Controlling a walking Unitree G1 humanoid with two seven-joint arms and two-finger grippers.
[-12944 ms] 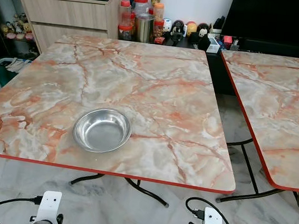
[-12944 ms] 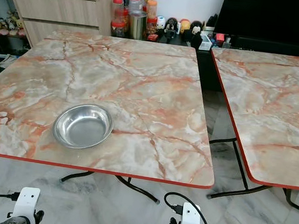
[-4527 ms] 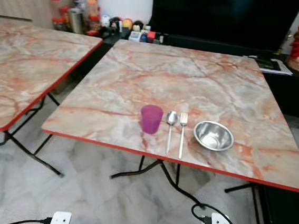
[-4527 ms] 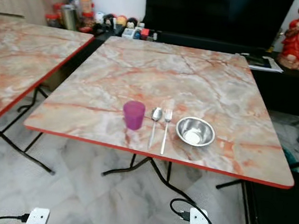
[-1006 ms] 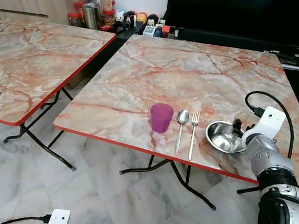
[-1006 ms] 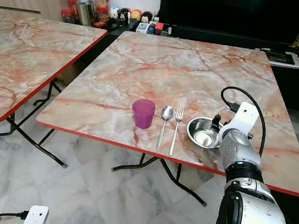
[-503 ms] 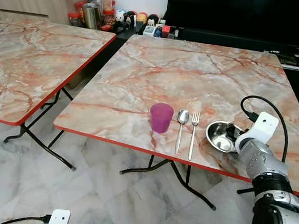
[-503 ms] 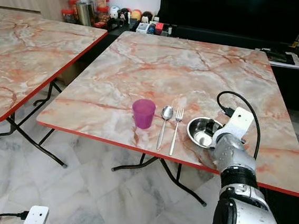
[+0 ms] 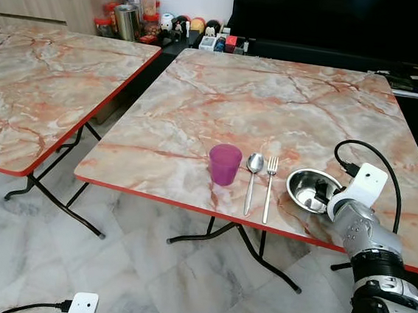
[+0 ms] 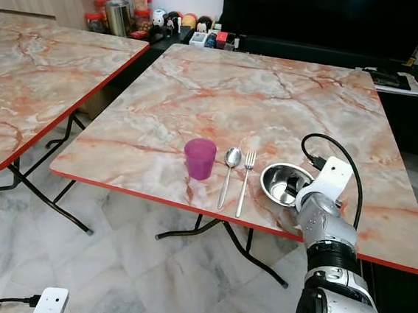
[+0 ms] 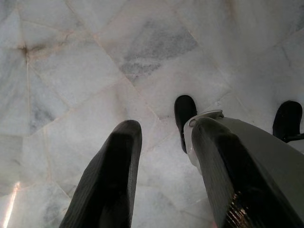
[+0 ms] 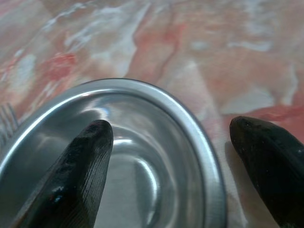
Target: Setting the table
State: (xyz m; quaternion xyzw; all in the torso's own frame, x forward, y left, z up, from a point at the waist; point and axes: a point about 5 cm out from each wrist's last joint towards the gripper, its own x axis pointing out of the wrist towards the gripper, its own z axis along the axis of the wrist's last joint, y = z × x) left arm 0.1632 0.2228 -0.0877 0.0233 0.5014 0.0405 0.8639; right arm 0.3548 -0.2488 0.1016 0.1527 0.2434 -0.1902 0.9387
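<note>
My right gripper [image 12: 171, 166] straddles the rim of the bowl [image 9: 311, 190] beside the fork [image 9: 269, 188], fingers apart, so I should seat deeper before pinching or the steel may slip.

Even, bright indoor light and sharp head views. The steel bowl [image 9: 311, 190] carries small glints, and the purple cup [image 9: 224, 164] casts a faint shadow on the surface [image 9: 272, 111]. Up close at the right wrist, the bowl's rim is soft.
</note>
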